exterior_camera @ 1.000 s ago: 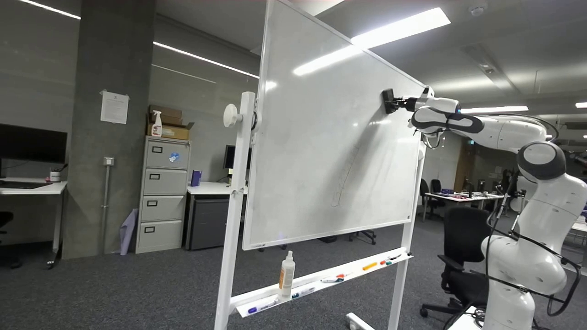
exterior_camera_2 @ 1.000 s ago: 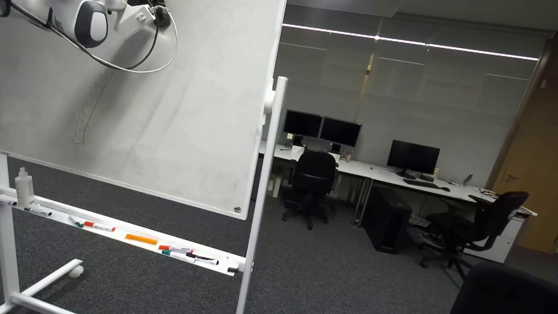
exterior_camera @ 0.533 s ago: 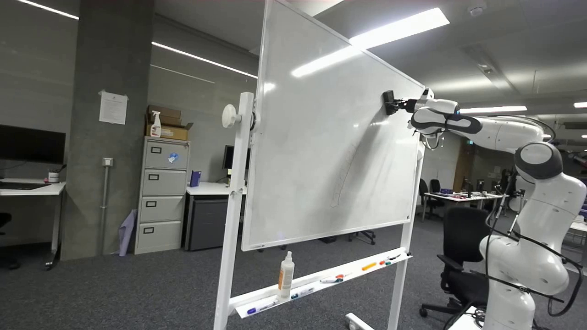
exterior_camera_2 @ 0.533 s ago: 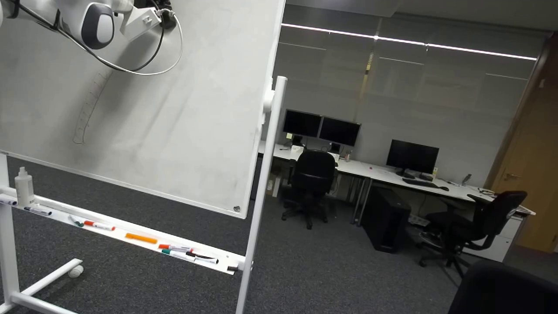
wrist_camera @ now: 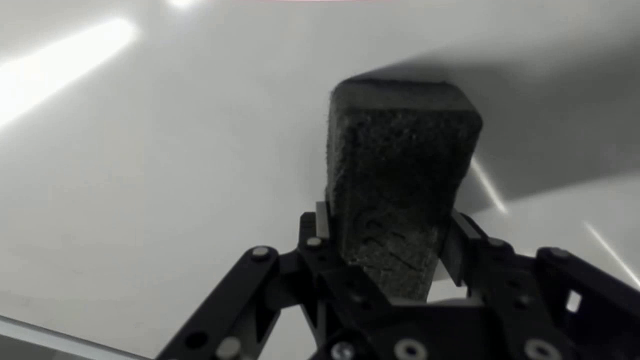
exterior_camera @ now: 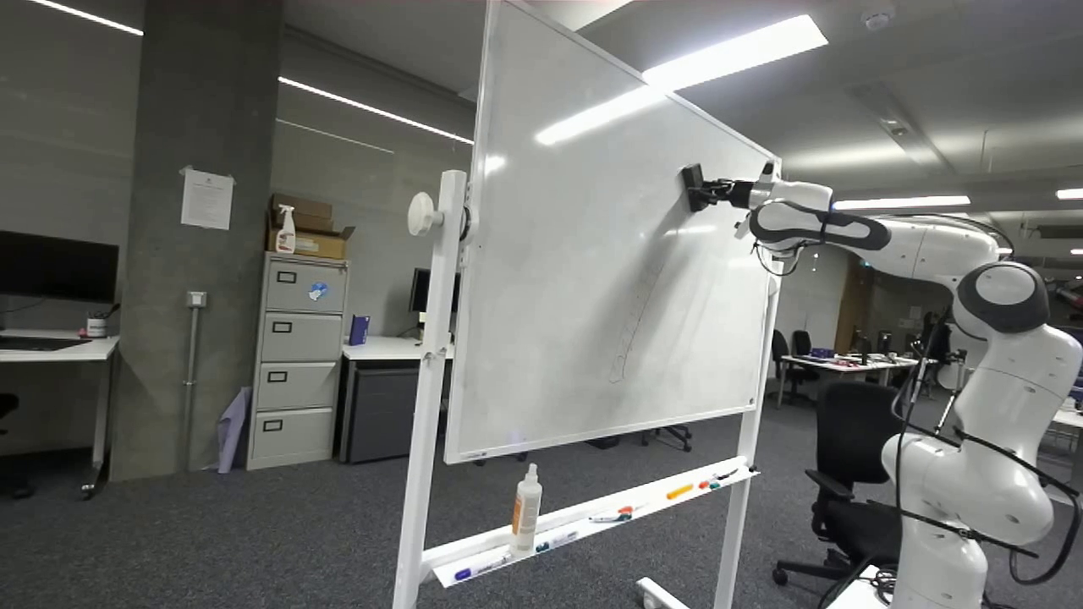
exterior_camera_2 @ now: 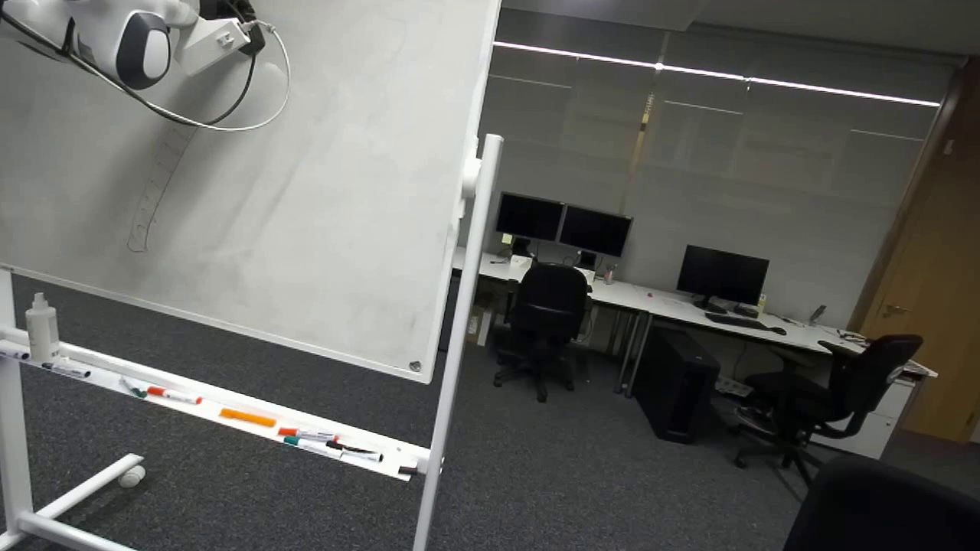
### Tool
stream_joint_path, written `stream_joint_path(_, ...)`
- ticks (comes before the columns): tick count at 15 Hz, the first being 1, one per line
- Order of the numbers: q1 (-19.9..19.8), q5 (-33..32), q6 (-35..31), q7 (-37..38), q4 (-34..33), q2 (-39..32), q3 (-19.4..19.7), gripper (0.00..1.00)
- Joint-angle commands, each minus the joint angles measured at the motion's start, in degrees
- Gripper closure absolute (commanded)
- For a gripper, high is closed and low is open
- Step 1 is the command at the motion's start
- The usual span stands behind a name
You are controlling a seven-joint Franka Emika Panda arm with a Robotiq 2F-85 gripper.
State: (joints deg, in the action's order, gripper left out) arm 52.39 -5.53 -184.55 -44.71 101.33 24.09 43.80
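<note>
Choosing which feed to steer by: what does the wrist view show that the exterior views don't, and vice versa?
Wrist view only: the hand close up, its fingers on opposite sides of what it holds.
Exterior views only: the drawn outline, the ledge with markers and a bottle, and the arm.
Shared: the whiteboard and, in an exterior view, the held black eraser.

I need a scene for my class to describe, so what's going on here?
A robot arm has its gripper closed on a dark block, apparently an eraser, held against or just off a whiteboard. A faint ladder-like drawing shows lower on the board. A bottle and markers sit on the tray beneath.
</note>
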Motion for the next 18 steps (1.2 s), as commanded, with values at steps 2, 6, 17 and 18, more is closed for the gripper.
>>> stream_joint_path(2,2.50,-1.56,2.78,-1.02,8.43,2.09,-2.71,0.70)
stream_joint_path(6,3.22,-2.55,5.01,-1.65,11.33,4.72,-4.06,0.70)
stream_joint_path(17,1.99,-1.98,2.19,-0.03,10.08,4.80,-5.20,0.45)
stream_joint_path(18,1.99,-1.98,2.19,-0.03,10.08,4.80,-5.20,0.45)
